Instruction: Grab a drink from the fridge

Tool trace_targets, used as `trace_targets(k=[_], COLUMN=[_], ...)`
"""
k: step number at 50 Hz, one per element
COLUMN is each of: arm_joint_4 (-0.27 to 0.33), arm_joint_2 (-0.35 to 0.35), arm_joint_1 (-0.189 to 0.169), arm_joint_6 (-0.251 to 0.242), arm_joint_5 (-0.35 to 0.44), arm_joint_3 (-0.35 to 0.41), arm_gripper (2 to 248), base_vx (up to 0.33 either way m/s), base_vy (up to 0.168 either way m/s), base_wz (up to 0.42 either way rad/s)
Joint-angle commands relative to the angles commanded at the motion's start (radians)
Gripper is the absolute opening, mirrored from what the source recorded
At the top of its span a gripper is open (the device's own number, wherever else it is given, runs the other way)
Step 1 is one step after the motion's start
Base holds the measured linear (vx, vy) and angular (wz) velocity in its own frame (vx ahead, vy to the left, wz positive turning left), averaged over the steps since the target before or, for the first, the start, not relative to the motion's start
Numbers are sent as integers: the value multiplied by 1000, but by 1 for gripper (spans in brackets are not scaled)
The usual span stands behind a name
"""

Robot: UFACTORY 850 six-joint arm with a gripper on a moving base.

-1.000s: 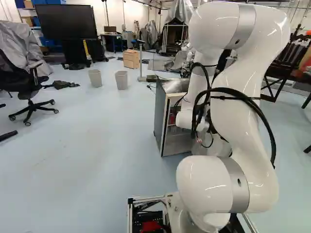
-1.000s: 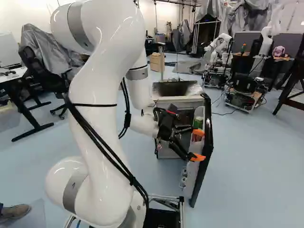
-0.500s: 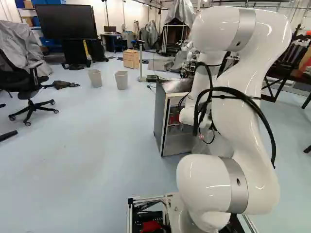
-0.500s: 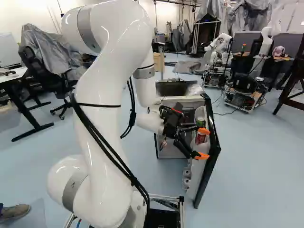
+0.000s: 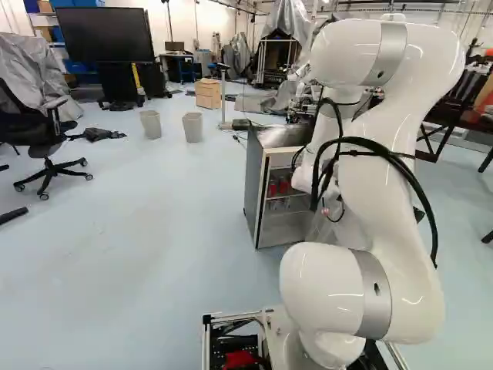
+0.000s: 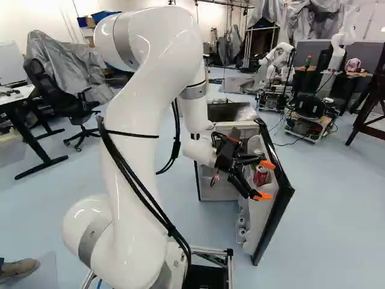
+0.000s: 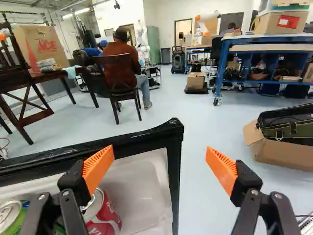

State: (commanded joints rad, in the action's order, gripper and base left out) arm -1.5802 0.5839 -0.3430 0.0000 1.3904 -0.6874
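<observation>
FYI the fridge (image 5: 256, 189) door (image 6: 275, 220) is open, swung out at the right of the fridge in the right base view. End effector (image 6: 264, 180) is at the door w/ its fingers spread well apart, the door's end edge between them in the wrist view. Can't tell if either one's touching it tbh. Red can (image 7: 105, 215) + green can (image 7: 13, 215) sit in the door shelf, red one right by one finger, green further along. More red cans (image 5: 283, 185) inside the fridge.
</observation>
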Motion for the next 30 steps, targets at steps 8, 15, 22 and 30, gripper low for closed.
trace_targets(k=[8, 15, 22, 30], arm_joint_4=[2, 6, 11, 17], arm_joint_2=[16, 31, 46, 64], arm_joint_1=[-30, -55, -80, -107], arm_joint_6=[0, 0, 0, 0], arm_joint_5=[0, 0, 0, 0], arm_joint_3=[-36, -67, -99, -137], arm_gripper=[247, 247, 247, 247], base_vx=[0, 0, 0, 0], base_vy=[0, 0, 0, 0], base_wz=[0, 0, 0, 0])
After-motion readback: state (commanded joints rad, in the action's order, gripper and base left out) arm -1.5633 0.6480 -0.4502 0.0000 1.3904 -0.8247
